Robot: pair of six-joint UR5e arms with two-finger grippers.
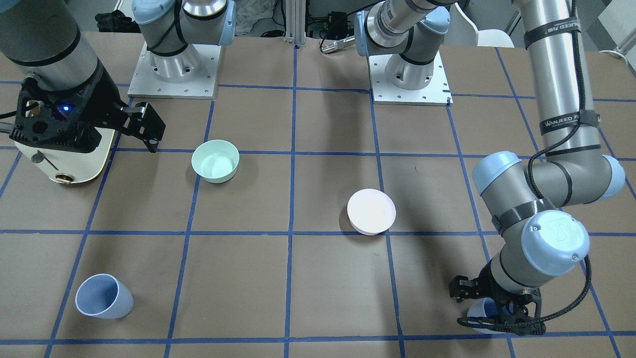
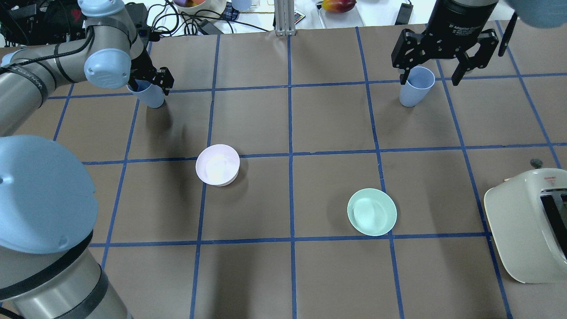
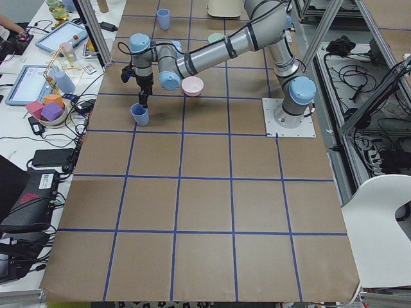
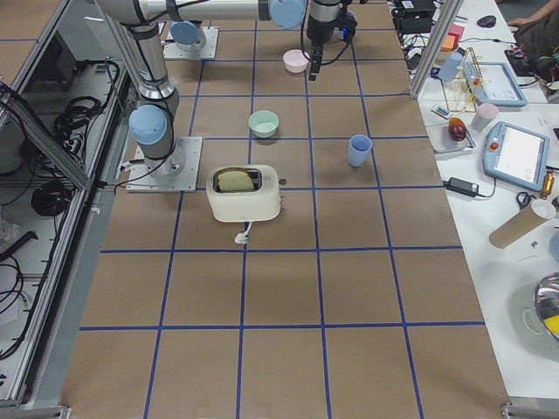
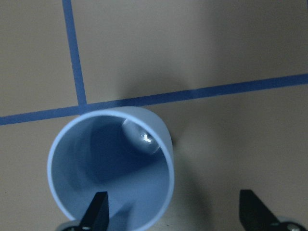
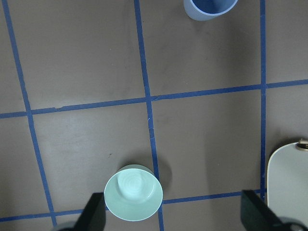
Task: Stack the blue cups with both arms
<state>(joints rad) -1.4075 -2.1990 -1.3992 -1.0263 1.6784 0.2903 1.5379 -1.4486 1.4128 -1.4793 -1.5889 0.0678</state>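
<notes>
L gripper (image 5: 175, 209): fingers held apart, one set inside a cup (image 5: 110, 163). R gripper (image 6: 174, 211): fingers spread, raised over worktop (image 6: 82, 62).

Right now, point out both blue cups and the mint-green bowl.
left blue cup (image 2: 150, 98), overhead view, outer wall below the rim
right blue cup (image 2: 413, 94), overhead view, outer wall
mint-green bowl (image 2: 372, 212), overhead view, inner floor

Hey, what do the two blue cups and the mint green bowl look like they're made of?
Blue cup on the left and blue cup on the right: probably plastic, satin; thin even walls, one small glint inside. Mint-green bowl: likely plastic too, smooth, soft sheen.
</notes>
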